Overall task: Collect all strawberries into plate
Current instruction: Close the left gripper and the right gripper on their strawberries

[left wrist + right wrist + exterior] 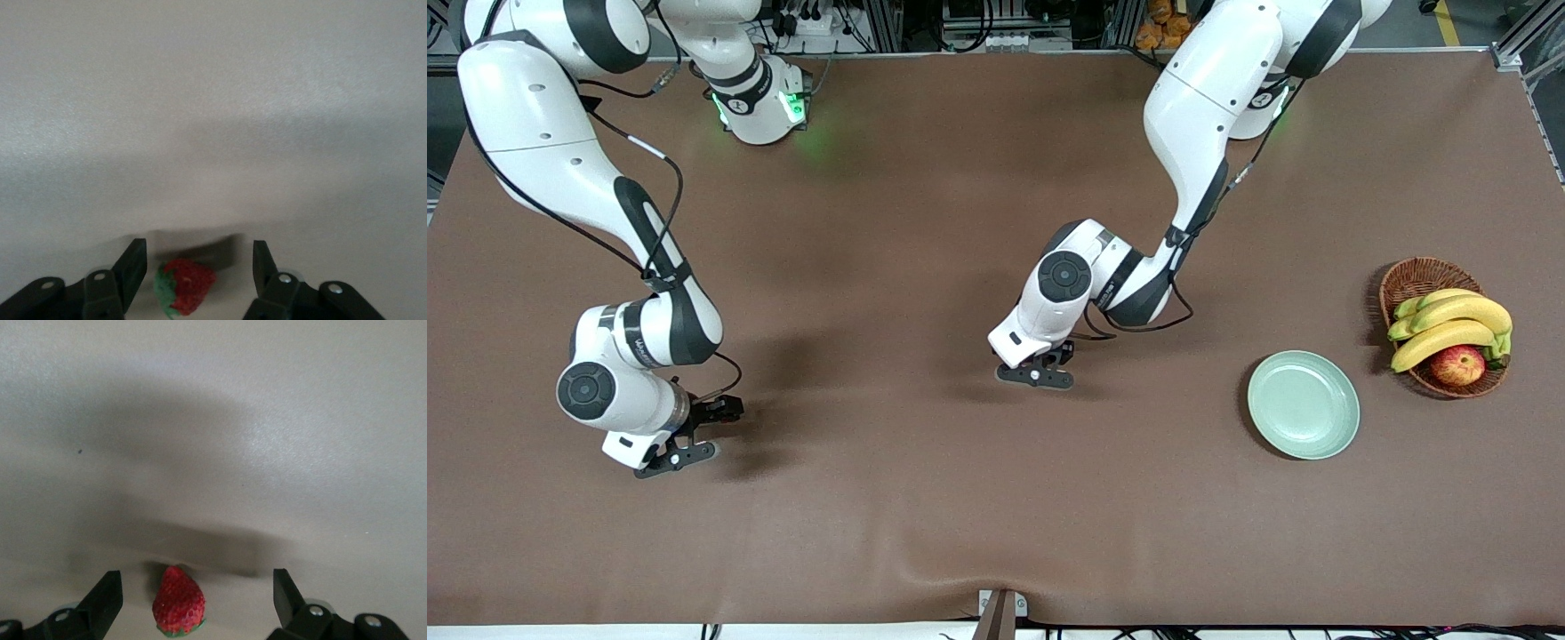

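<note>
My left gripper [1039, 373] is low over the middle of the table, open. In the left wrist view a strawberry [187, 287] with a green cap lies on the cloth between the open fingers of the left gripper [197, 267]. My right gripper [680, 453] is low over the table toward the right arm's end, open. In the right wrist view it [197, 590] has another strawberry [179, 601] lying between its fingers, untouched. Both berries are hidden under the hands in the front view. A third strawberry is out of view. The mint-green plate [1303, 404] holds nothing.
A brown wicker basket [1416, 277] with bananas [1449, 322] and a red-yellow apple [1457, 364] stands beside the plate, toward the left arm's end. Brown cloth covers the whole table.
</note>
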Available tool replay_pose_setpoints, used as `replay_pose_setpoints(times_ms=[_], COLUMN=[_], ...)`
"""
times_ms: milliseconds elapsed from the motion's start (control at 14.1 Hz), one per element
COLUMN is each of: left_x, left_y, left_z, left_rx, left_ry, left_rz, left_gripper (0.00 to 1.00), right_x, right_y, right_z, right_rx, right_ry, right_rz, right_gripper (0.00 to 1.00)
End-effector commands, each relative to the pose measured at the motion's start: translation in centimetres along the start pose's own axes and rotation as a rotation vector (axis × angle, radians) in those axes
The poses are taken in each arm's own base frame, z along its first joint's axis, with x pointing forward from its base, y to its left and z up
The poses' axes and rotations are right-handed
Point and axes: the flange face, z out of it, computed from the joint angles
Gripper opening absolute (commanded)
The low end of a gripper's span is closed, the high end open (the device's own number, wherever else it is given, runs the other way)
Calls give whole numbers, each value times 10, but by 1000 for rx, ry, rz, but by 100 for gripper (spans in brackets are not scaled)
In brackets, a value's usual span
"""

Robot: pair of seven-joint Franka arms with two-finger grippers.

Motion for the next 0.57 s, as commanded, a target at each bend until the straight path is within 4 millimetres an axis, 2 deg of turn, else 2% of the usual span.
replay_pose_setpoints(times_ms=[0, 283, 496], left_x=[2, 0, -3], left_y=[-1, -1, -3], left_z=[-1, -2, -2], left_rx=[28, 42, 57], left_ry=[1, -21, -41], left_rz=[12, 13, 13], left_gripper=[65, 55, 55], right_x=[-5, -7, -7], right_y=[-4, -1, -1], right_z=[3, 4, 5], right_rx=[11, 32, 33], right_ry=[0, -1, -1], right_rz=[17, 41, 39], right_gripper=[100, 100, 100])
